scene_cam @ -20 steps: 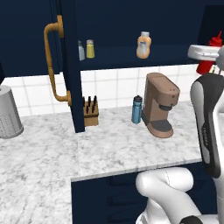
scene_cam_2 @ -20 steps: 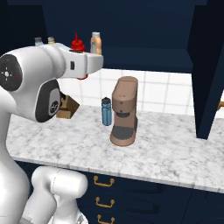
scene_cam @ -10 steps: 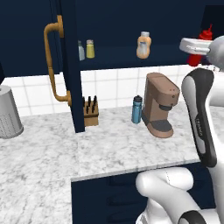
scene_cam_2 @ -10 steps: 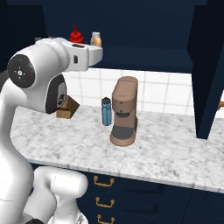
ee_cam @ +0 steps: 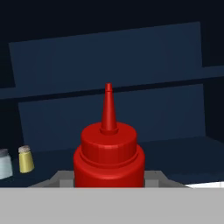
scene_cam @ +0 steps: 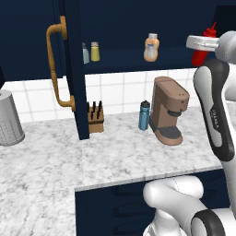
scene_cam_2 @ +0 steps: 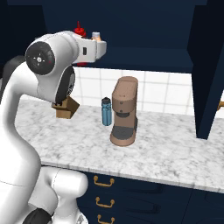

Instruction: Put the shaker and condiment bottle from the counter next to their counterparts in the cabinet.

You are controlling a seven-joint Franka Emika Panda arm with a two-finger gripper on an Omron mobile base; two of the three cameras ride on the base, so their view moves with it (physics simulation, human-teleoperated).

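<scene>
The arm (scene_cam_2: 30, 109) is showing glossy white rounded shells with dark grey joint bands; a round dark cap with small screws is sitting on its big joint.

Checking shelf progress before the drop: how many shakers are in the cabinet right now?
2. A grey shaker and a yellow-green shaker stand side by side at the shelf's left end, by the open door. More may be hidden behind that door.

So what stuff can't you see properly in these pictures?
- Gripper fingertips: in the hand view the red condiment bottle covers them.
- Peach-orange bottle: in the right base view the arm hides all but its top.
- Grey shaker: in the left base view the cabinet door covers part of it.
- Grey canister: left base view, cut by the edge.
</scene>
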